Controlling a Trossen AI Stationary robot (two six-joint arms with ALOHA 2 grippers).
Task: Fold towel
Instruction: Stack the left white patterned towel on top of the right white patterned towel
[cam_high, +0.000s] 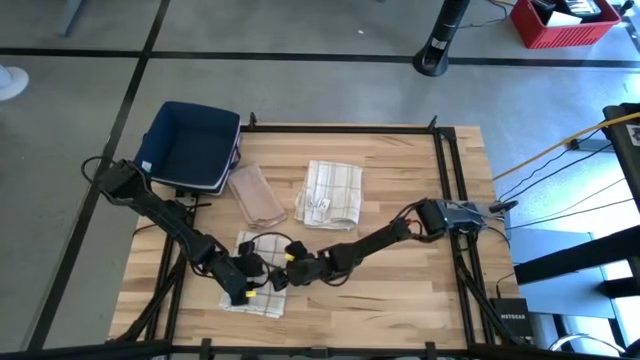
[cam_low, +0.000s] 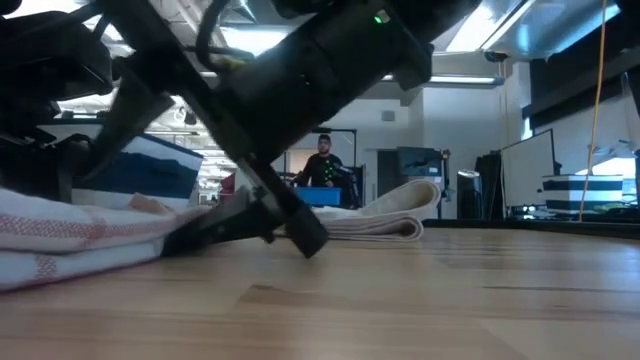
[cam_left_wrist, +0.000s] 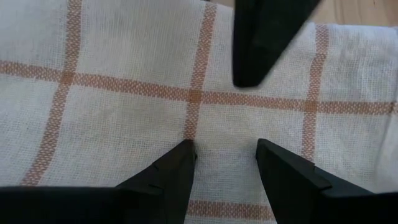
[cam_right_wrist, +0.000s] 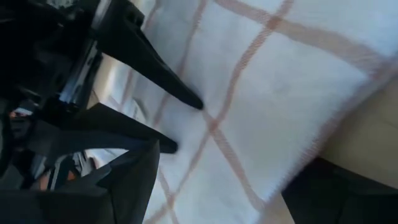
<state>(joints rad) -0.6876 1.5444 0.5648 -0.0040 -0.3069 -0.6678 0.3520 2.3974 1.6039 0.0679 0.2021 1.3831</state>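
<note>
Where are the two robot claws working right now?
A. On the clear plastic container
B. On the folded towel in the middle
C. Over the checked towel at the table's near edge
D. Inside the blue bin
C: in the high view the left gripper and right gripper meet over the checked towel.

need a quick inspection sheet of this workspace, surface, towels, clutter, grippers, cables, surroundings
surface: wooden table, bare on its right side
job's things: checked towel flat near the front edge under both grippers; second towel, already folded, at mid table
clutter: blue bin at the back left corner; clear container beside it
grippers: left gripper open, fingertips down on the checked towel; right gripper open, low over the same towel, facing the left one
cables: yellow cable and dark leads off the table's right side
surroundings: person far behind the table; red crate on the floor
</note>
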